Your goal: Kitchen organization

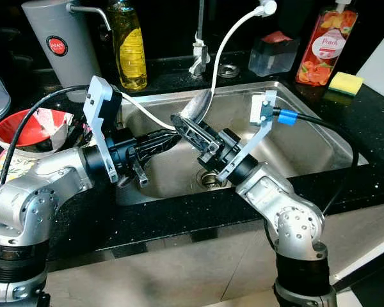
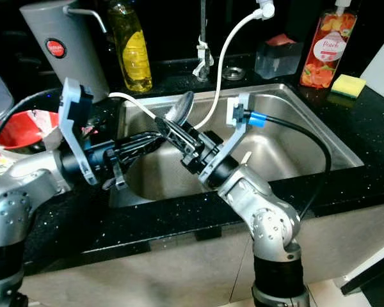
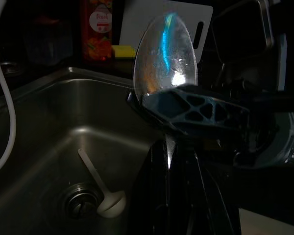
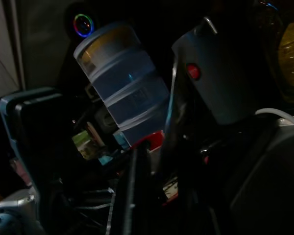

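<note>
Head stereo pair looks forward and down over the steel sink (image 1: pixel 307 144) from the near counter edge; both eyes share basin and both arms. Left wrist camera sits close, facing right across the basin. Right wrist camera faces left, dark.

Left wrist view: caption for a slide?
Metal spoon held bowl-up in the right hand over the steel sink; white spoon by the drain.
</note>
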`<state>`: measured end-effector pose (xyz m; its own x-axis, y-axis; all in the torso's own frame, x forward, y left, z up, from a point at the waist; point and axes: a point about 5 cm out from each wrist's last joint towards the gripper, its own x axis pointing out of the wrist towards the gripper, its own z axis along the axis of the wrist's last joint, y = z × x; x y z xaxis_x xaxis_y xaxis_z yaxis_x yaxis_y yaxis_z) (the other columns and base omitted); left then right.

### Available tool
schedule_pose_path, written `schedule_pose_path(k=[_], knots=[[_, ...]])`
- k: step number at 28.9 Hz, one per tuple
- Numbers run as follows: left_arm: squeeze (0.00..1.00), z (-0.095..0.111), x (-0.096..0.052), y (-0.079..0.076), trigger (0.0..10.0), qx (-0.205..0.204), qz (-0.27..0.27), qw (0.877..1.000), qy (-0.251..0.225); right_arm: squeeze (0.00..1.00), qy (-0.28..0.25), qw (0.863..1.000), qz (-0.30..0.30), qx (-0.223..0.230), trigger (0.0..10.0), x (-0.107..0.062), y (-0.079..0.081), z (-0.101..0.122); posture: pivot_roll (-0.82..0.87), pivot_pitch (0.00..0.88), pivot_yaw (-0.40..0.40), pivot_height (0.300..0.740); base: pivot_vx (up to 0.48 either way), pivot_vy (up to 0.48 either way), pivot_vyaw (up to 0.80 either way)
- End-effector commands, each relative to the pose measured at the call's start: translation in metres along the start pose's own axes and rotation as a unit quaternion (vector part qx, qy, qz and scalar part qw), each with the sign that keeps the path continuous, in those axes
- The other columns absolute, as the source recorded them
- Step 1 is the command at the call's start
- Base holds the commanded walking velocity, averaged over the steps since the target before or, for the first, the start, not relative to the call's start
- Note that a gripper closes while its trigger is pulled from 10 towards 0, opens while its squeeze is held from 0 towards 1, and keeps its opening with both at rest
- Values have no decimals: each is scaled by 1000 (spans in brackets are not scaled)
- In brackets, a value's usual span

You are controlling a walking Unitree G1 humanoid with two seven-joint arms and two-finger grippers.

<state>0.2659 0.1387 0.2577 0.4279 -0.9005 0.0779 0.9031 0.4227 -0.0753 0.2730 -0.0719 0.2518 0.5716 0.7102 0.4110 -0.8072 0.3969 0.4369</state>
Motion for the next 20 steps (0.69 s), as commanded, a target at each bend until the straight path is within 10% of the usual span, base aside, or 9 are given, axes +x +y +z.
schedule_pose_path(k=[1, 14, 15, 16, 17, 18, 20], knots=[[0, 1, -1, -4, 10000, 22, -8, 1000, 9, 0, 6, 1000, -3, -2, 0, -1, 1, -1, 23, 0, 37, 740, 0, 0, 0], [0, 4, 0, 0, 10000, 30, 13, 999, 0, 0, 14, 999, -35, -12, 0, -1, -7, -4, 23, 0, 38, 740, 0, 0, 0], [0, 4, 1, 0, 10000, 35, 14, 999, 1, 0, 15, 999, -44, -15, 2784, -1, -9, -5, 23, 0, 38, 740, 0, 0, 0], [0, 4, 1, 0, 10000, 38, 15, 999, 1, 0, 16, 998, -50, -16, 2784, -1, -11, -5, 23, 0, 38, 740, 0, 0, 0], [0, 3, 1, 0, 10000, 43, 19, 999, 5, 0, 17, 997, -72, -24, 10000, -1, -16, -5, 23, 0, 39, 740, 0, 0, 0], [0, 3, 1, 0, 10000, 44, 20, 999, 5, 0, 18, 997, -76, -26, 10000, -1, -17, -5, 23, 0, 39, 740, 0, 0, 0], [1000, 4, 1, 1, 10000, 43, 21, 999, 4, 0, 17, 995, -93, -30, 10000, -2, -22, -5, 23, 0, 39, 740, 0, 0, 0]])
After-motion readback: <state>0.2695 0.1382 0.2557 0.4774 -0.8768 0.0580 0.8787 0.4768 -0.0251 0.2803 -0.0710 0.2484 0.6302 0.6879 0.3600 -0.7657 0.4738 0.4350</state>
